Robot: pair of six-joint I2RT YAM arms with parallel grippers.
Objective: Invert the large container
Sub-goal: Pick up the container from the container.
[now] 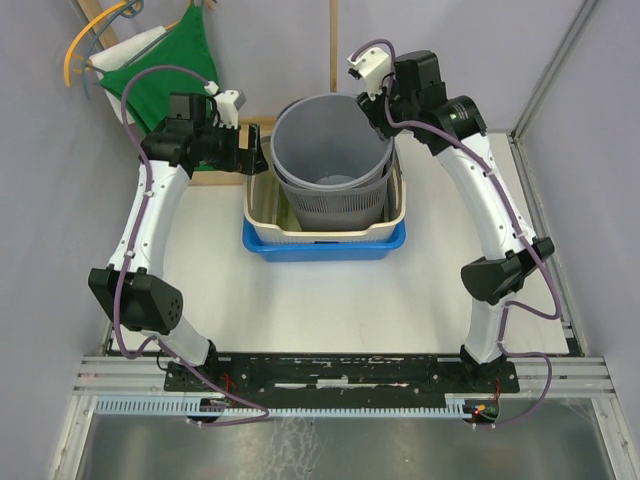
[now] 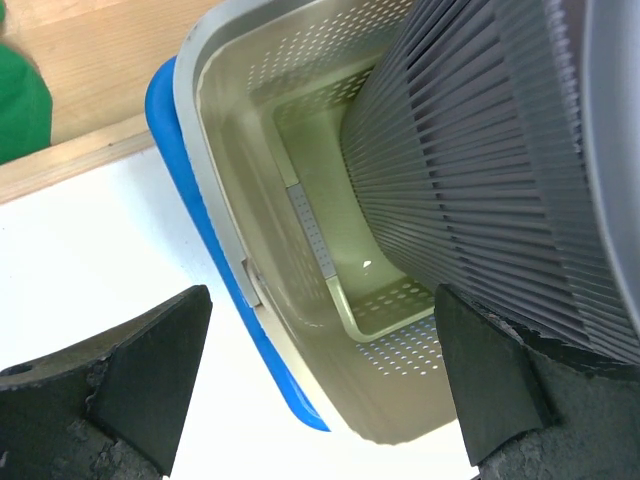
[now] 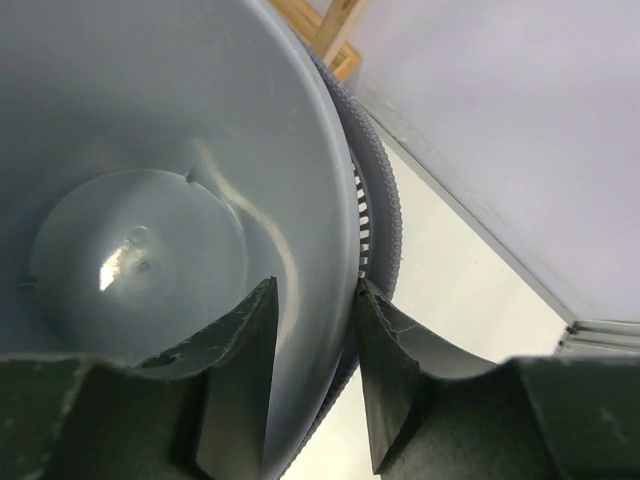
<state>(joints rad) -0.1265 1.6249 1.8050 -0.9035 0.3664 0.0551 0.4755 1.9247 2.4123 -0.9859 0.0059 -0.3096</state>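
The large container point(image 1: 330, 140) is a smooth grey bucket standing upright, nested in a grey slatted basket point(image 1: 335, 205). My right gripper point(image 1: 385, 105) is at its far right rim. In the right wrist view the right gripper point(image 3: 315, 285) stands astride the container's wall point(image 3: 320, 150): one finger point(image 3: 240, 340) is inside, the other point(image 3: 390, 350) outside by the slatted basket's rim point(image 3: 385, 200). The jaws are partly closed, and the inner finger looks still apart from the wall. My left gripper point(image 1: 255, 150) is wide open beside the stack's left side, holding nothing point(image 2: 322, 295).
The slatted basket point(image 2: 480, 170) sits in a beige perforated basket point(image 1: 262, 225) point(image 2: 230, 150), which rests in a blue tray point(image 1: 320, 248) point(image 2: 170, 110). A green cloth point(image 1: 170, 60) and wooden board lie behind the left arm. A metal frame post point(image 1: 540, 190) runs along the right.
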